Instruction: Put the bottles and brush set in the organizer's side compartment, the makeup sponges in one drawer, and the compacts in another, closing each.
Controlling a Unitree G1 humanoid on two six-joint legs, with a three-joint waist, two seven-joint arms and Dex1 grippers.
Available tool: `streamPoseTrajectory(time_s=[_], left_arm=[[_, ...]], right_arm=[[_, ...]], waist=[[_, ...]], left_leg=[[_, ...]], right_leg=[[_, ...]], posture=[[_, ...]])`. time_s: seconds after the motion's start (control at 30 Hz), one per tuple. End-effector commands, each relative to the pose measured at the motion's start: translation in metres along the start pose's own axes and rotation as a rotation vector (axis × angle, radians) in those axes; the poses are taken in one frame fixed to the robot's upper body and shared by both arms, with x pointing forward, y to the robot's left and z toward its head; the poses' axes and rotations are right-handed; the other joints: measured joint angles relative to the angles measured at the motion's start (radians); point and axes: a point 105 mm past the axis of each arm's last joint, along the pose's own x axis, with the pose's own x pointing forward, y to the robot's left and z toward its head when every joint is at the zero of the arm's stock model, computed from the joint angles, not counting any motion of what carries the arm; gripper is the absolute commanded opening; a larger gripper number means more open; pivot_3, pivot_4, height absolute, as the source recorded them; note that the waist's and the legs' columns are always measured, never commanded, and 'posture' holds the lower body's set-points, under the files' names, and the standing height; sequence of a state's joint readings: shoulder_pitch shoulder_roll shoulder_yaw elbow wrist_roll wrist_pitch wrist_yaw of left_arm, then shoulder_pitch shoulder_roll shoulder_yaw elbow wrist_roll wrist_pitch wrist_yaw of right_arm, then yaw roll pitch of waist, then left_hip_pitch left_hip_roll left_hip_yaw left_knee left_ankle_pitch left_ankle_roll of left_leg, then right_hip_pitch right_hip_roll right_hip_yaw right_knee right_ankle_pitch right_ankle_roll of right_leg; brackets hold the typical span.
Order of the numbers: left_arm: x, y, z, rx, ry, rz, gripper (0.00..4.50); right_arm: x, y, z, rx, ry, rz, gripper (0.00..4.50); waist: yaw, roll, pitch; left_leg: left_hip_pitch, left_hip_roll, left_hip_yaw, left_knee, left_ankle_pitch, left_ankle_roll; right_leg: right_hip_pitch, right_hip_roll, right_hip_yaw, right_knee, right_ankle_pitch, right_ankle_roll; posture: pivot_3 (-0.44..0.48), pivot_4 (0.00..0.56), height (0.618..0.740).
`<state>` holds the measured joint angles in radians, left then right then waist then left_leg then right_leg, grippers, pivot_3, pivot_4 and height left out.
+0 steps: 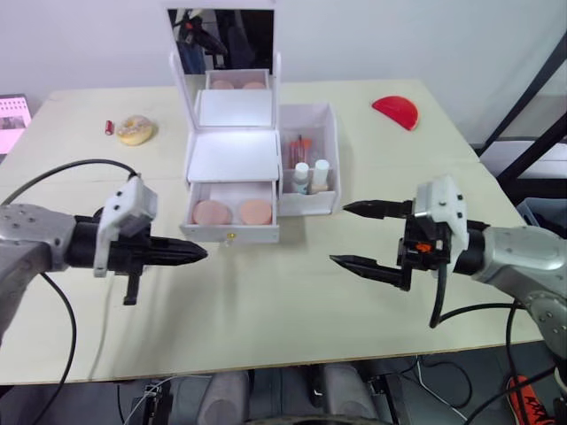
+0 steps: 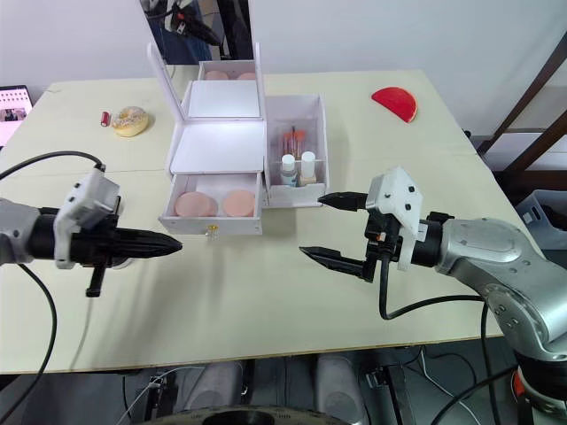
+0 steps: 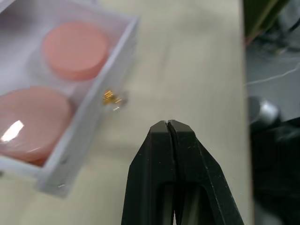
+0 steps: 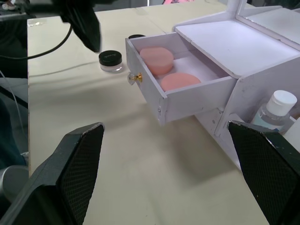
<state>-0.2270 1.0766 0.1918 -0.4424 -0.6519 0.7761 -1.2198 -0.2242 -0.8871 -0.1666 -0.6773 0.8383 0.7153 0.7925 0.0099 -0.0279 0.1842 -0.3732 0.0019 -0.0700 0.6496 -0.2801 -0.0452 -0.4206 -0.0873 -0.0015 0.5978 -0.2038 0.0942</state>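
The white organizer (image 1: 234, 156) stands mid-table with its mirror lid raised. Its upper drawer (image 1: 230, 234) is pulled out and holds two round pink items (image 1: 233, 212); I cannot tell whether they are compacts or sponges. The side compartment (image 1: 308, 203) holds two white-capped bottles (image 1: 310, 175) and the reddish brush set (image 1: 299, 147) behind them. My left gripper (image 1: 202, 253) is shut and empty, its tip pointing at the drawer front near the gold knob (image 3: 111, 98). My right gripper (image 1: 339, 235) is open and empty, to the right of the organizer.
A small black-lidded jar (image 4: 111, 60) sits on the table left of the drawer. A yellow ring-shaped object (image 1: 135, 129) and a small red item (image 1: 109, 127) lie at the back left. A red half-round piece (image 1: 396, 112) lies at the back right.
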Motion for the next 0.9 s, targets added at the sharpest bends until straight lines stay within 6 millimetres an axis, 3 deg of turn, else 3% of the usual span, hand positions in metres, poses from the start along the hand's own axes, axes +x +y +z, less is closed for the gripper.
streamPoseTrajectory(time_s=[0.03,0.9], left_arm=[[0.003,0.013,-0.001,0.058,0.021,0.079,0.06],[0.046,0.092,0.023,0.168,-0.062,0.336,0.06]], right_arm=[[-0.001,0.002,0.009,-0.041,-0.019,0.002,4.5],[-0.001,0.004,0.012,-0.043,-0.022,-0.026,4.5]], waist=[[0.0,0.0,0.0],[0.001,0.0,0.0]], left_leg=[[0.0,0.0,0.0,-0.001,0.0,0.0],[0.0,0.0,0.0,0.0,0.0,0.0]], right_leg=[[0.0,0.0,0.0,0.0,0.0,0.0],[0.0,0.001,0.0,0.001,0.0,0.001]], posture=[[0.0,0.15,0.739],[0.0,0.15,0.739]])
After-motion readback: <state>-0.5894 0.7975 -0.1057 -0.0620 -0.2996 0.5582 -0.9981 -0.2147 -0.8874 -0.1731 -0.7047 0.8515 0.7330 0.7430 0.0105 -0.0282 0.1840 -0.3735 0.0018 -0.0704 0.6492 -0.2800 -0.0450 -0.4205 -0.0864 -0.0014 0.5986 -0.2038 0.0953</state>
